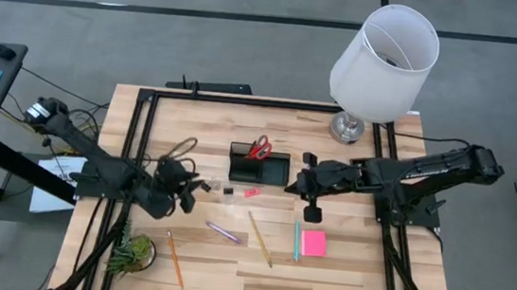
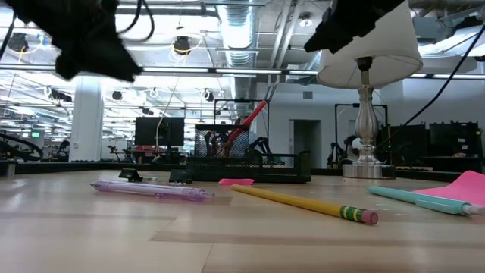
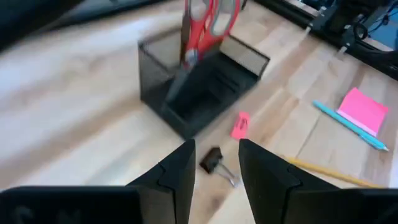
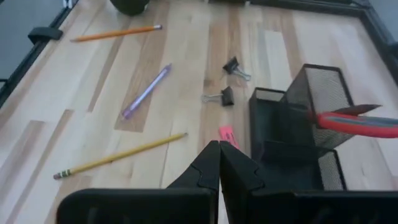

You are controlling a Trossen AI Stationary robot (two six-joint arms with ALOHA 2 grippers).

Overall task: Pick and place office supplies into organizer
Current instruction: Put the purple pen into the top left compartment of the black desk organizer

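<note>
Scissors [image 1: 259,148] stood red-handled in the organizer [image 1: 258,166] just above mid-frame in the high view, blades down in the taller mesh box. Left gripper [image 1: 190,191] hovered left of centre, fingers parted narrowly; its wrist view showed a black binder clip [image 3: 212,161] on the wood between the fingertips, with the pink eraser [image 3: 240,125] just beyond. Right gripper [image 1: 312,210] hung right of the organizer, fingers pressed together and holding nothing. Across the lower middle lay the purple pen [image 1: 223,231], the yellow pencil [image 1: 260,238], the teal pen [image 1: 295,241] and, just right of it, the pink sticky pad [image 1: 313,243]. Orange pencil [image 1: 174,259] sat lower left, near the green plant tuft [image 1: 130,255]. 2 clips [image 4: 227,81] showed in the right wrist view, apart from each other. White lamp [image 1: 381,66] occupied the upper right.
</note>
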